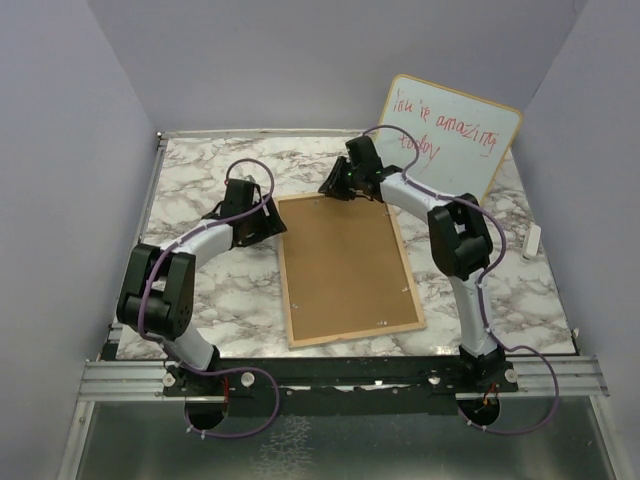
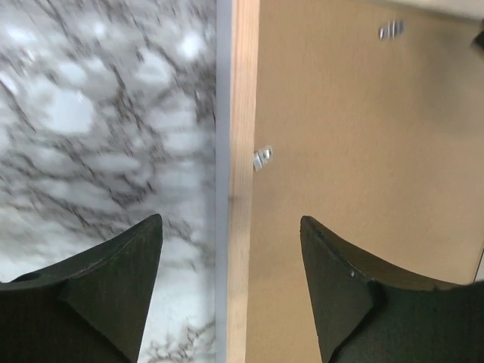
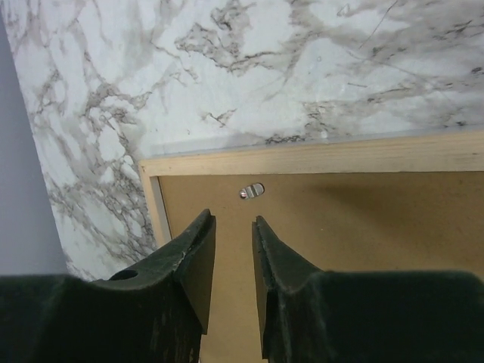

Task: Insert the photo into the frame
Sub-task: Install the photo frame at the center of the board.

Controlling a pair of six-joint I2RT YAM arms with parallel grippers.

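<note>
The frame (image 1: 355, 334) lies flat on the marble desk (image 1: 240, 300) in the centre of the top view. Its light wood rails face up, and a plain brown backing board (image 1: 345, 265) fills the space inside them. From here I see the board sitting level within the rails.

My left arm climbs from its base at the lower left and folds at a bulky elbow on the left side of the picture. Its forearm then reaches up and right to the frame's left rail, near the upper corner. In the left wrist view the left gripper (image 2: 231, 218) has its 2 fingers spread wide and holds nothing. The rail runs up the middle of the picture between them, with marble to the left and board to the right. A small metal clip (image 2: 262, 157) sits on the board just beside the rail.

My right arm rises from the lower right to an elbow at the right of centre, then stretches up and left to the frame's top rail. The right gripper (image 3: 232, 217) shows only a slim gap between its fingers, and nothing is pinched in it. It points at the board just below the top rail, near another clip (image 3: 251, 190).

A whiteboard (image 1: 450, 140) with red writing leans against the back wall at the upper right.
</note>
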